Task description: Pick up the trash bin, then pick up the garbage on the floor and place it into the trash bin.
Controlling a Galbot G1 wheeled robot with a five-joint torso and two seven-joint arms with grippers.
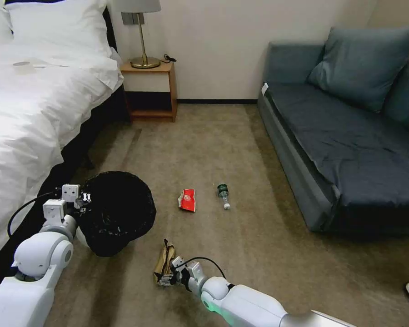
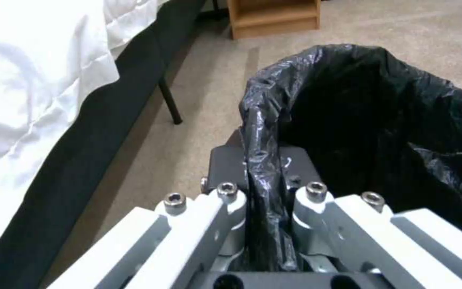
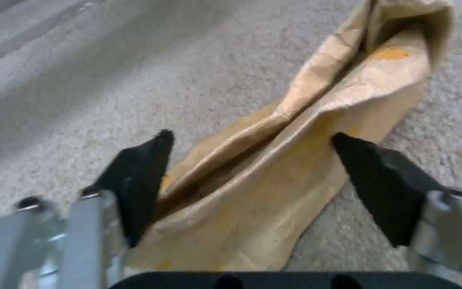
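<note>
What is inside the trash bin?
Just its crinkled black bag lining the trash bin, which the left gripper grips at the rim. The bottom is too dark to see.

Open carpet (image 1: 241, 150) runs between the bed (image 1: 27, 113) on the left and the sofa (image 1: 350, 150) on the right, with the nightstand (image 1: 152, 88) at the far wall. A red-and-white packet (image 1: 187, 200) and a small bottle (image 1: 223, 194) lie mid-floor, well apart from the furniture; the trash bin (image 1: 116, 213) is held near the bed's edge.

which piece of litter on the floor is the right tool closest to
The crumpled brown paper bag: it lies between the open fingers of the right tool. The red-and-white packet and small bottle lie farther off.
</note>
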